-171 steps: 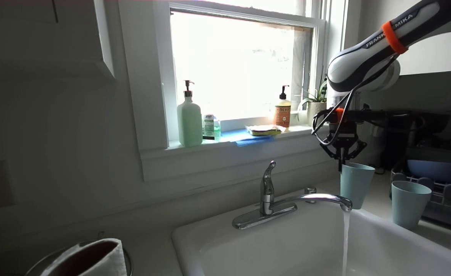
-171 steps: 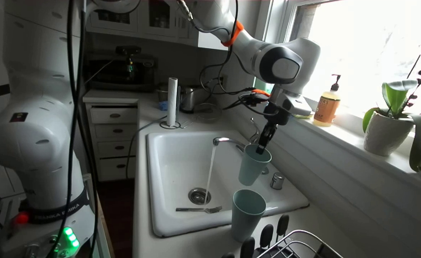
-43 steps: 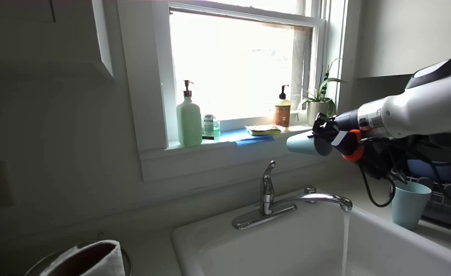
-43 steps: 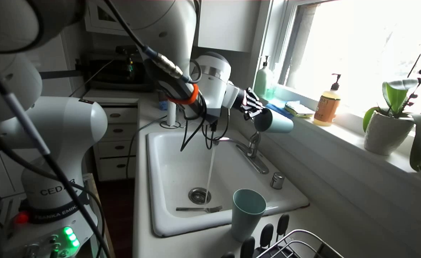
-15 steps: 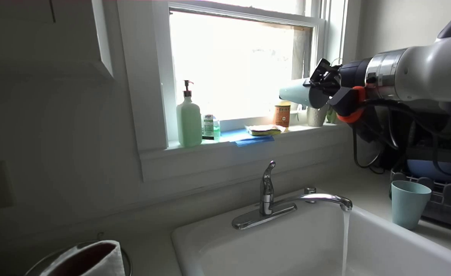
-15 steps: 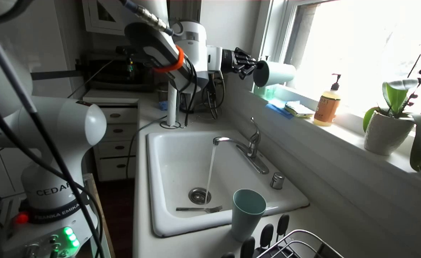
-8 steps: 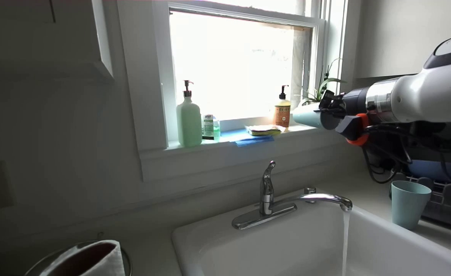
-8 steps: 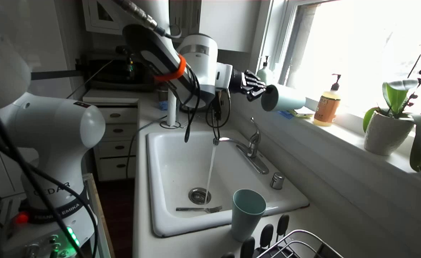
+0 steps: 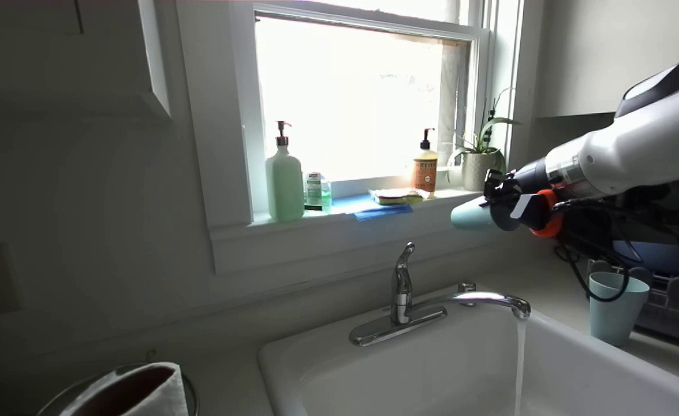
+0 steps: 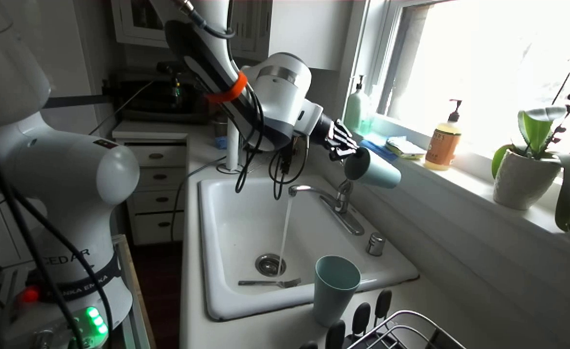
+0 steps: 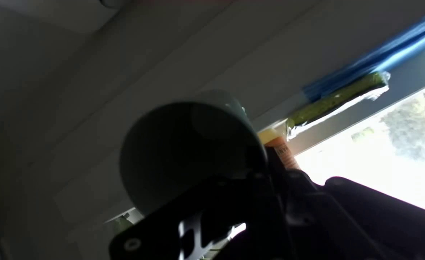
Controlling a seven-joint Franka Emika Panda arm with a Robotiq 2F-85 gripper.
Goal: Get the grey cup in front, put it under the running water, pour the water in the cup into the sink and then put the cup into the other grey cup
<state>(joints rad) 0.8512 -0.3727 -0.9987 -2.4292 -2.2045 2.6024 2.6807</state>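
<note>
The held grey-green cup (image 9: 470, 215) (image 10: 381, 170) is tilted far over, mouth toward my gripper and base toward the window wall, base slightly lower. My gripper (image 9: 489, 197) (image 10: 356, 149) is shut on its rim, beside and above the faucet handle. In the wrist view the fingers (image 11: 261, 162) pinch the cup wall; the cup's inside (image 11: 183, 144) is dark, so any water cannot be told. The other grey cup (image 9: 615, 315) (image 10: 332, 295) stands upright on the counter beside the sink. Water (image 9: 520, 364) (image 10: 286, 228) runs from the faucet (image 9: 492, 297) (image 10: 309, 188) into the sink (image 10: 209, 271).
The window sill holds a soap bottle (image 10: 442, 145), a sponge (image 10: 405, 148), a green bottle (image 9: 285, 185) and a potted plant (image 10: 522, 179). A dish rack (image 10: 411, 317) stands by the upright cup. A fork (image 10: 270, 283) lies in the sink.
Earlier the held cup hung upright near the faucet; then it was tipped sideways. Over the last second my gripper has lowered it from window height, and its base has dipped. The standing cup is unmoved.
</note>
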